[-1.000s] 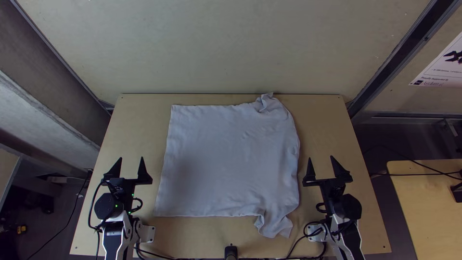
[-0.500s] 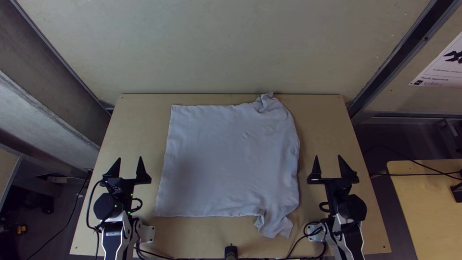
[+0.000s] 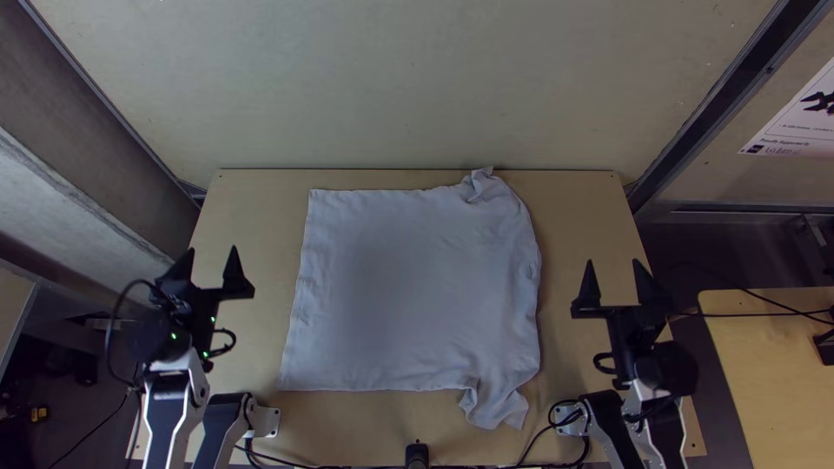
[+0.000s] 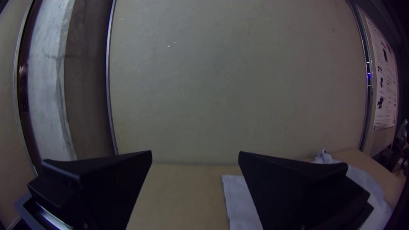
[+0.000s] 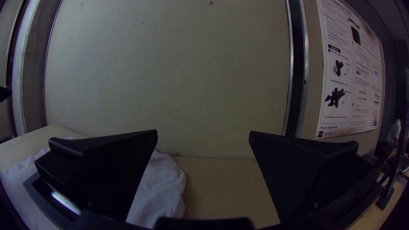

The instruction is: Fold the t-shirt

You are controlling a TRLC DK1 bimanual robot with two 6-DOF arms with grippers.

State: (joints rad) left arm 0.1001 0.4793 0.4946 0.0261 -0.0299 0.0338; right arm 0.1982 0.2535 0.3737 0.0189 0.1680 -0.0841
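At the left of the tabletop [image 3: 261, 347], the left pincer [image 3: 212, 250] hangs apart from the t-shirt [image 3: 400, 295], wide and with nothing in its grasp. The pale t-shirt lies spread over the middle of the tabletop, free of any hold. Its left edge [image 3: 296, 304] runs nearly straight between two tidy corners, which seem the best places to take it: a shallow pinch at the far left corner [image 3: 319, 198] and another at the near left corner [image 3: 290, 380] should lift that side without dragging much along. The cloth looks light, soft and hardly fragile; it would probably sag between two holds and wrinkle if pushed, so a low, slow carry with the edge drawn lightly taut would suit it. Further right it is less orderly: the far right corner [image 3: 486, 187] is bunched, while the near right flap [image 3: 497, 408], probably a sleeve, juts toward the near side in loose creases. A grasp there could gather too much fabric, so smoothing may be wise first. Right of the t-shirt and clear of it, the right pincer [image 3: 615, 262] is likewise wide, gripping nothing. The folding looks to be at its very start, with the first hold yet to be taken
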